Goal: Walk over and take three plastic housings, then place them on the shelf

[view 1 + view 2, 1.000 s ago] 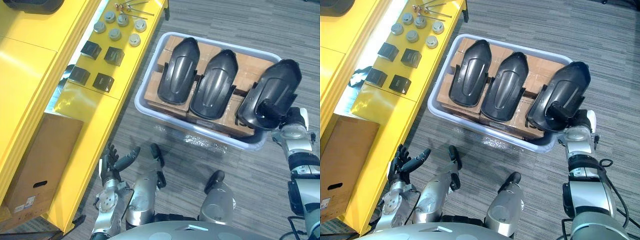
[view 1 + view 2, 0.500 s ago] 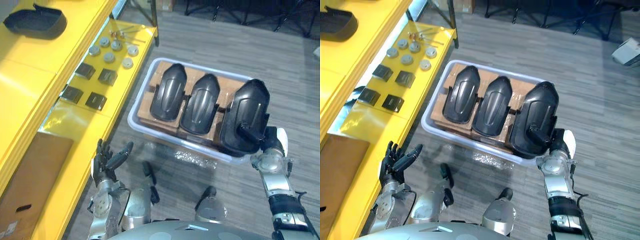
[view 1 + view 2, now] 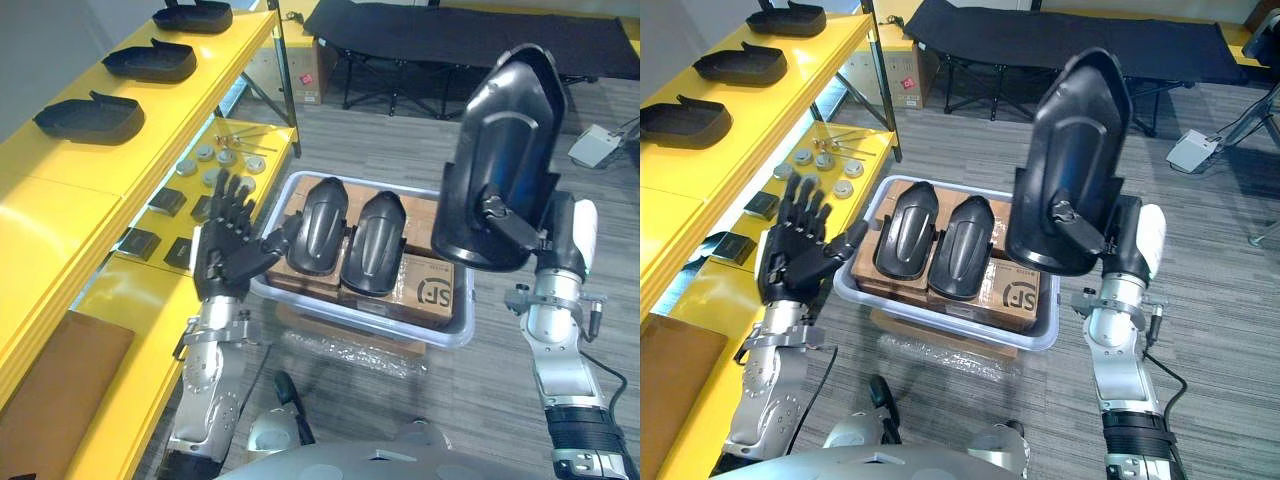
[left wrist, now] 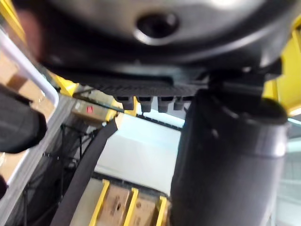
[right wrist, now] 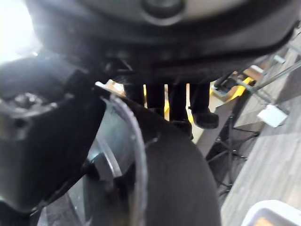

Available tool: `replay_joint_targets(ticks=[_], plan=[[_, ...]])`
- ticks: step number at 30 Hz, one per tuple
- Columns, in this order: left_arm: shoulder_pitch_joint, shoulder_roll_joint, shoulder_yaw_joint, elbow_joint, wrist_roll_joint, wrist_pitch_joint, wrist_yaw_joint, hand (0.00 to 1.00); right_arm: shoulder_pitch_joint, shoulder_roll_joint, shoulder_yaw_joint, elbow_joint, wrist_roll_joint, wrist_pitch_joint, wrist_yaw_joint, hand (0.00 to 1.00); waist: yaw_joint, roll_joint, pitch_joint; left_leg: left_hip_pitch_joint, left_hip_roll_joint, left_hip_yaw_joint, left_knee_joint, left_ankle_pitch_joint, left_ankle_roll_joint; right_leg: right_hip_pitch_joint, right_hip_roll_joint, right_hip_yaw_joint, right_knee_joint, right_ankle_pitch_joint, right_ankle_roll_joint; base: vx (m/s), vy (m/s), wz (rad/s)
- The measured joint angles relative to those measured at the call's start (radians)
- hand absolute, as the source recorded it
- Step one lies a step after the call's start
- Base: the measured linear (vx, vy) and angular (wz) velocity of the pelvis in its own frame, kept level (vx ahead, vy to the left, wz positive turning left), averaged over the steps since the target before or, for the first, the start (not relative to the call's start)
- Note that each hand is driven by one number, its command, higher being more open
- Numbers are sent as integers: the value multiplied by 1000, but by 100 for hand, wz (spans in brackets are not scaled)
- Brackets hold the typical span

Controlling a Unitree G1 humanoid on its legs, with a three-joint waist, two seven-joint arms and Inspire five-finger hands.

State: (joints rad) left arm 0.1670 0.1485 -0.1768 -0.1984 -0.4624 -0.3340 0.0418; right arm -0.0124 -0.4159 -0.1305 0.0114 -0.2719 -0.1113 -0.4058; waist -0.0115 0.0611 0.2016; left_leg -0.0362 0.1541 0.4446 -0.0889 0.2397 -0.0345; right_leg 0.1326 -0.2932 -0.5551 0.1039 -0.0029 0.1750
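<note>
Shelf is marked bright yellow. Held housing is logged as glossy black. The same black is noted for two housings in the bin and three housings on the shelf top. Bin is marked pale grey-lavender, cardboard inside brown. Floor is patterned in grey streaked planks. Left hand is marked black, right hand black with white back cover. Discs are marked silver-grey.

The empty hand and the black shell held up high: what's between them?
A bin with two more shells on cardboard boxes, lower than the held shell, in both eye views.
</note>
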Motion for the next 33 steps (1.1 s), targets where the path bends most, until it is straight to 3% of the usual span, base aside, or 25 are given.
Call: replay_joint_targets(ticks=[4, 11, 15, 18, 23, 30, 31, 33], plan=[[-58, 44, -67, -12, -17, 87, -92, 100, -21, 0, 83, -49, -101, -101, -45, 0, 3, 0, -9, 10, 0, 0, 0, 0, 0, 10, 0, 1, -1, 3, 0, -8, -1, 0], [-138, 87, -149, -27, -90, 278, -164, 100, -87, 0, 193, -63, -158, -210, -50, 0, 6, -11, -37, 11, 0, 4, -1, 2, 1, 7, 0, 8, -3, 11, -2, 0, 0, 0], [-139, 106, -149, -29, -108, 299, -171, 100, -87, 0, 212, -61, -157, -222, -51, 0, 6, -10, -52, 11, 0, 6, -1, 1, 1, 4, 1, 9, -11, 12, -3, -20, -1, -1], [-159, 109, -155, -29, -211, 316, -186, 100, -87, 0, 245, -59, -155, -252, -41, 0, 5, -10, -59, 11, 0, 12, -1, 2, 1, 4, 4, 12, -25, 19, -9, -34, -2, -5], [-179, 112, -168, -29, -261, 316, -182, 100, -87, 12, 316, -44, -155, -276, -2, 0, 5, -14, -83, 10, 2, 16, -1, 2, 1, 6, 9, 14, -40, 29, -5, 4, -4, -2], [-176, 100, -158, -28, -449, 310, -145, 100, -85, 72, 349, -14, -143, -299, 36, 0, 9, -21, -87, 9, 3, 16, -1, 2, 0, 6, 11, 13, -45, 30, -7, 0, 0, 0], [-175, 100, -155, -28, -483, 309, -140, 0, -82, 76, 357, -14, -144, -299, 36, 0, 9, -26, -89, 8, 3, 16, -1, 2, 0, 7, 12, 13, -48, 30, -9, 0, 0, 0], [-172, 97, -148, -27, -531, 306, -138, 0, -80, 88, 365, -12, -141, -299, 37, 0, 7, -33, -94, 8, 3, 17, -1, 1, -1, 7, 13, 14, -54, 31, -10, 0, 0, 0]])
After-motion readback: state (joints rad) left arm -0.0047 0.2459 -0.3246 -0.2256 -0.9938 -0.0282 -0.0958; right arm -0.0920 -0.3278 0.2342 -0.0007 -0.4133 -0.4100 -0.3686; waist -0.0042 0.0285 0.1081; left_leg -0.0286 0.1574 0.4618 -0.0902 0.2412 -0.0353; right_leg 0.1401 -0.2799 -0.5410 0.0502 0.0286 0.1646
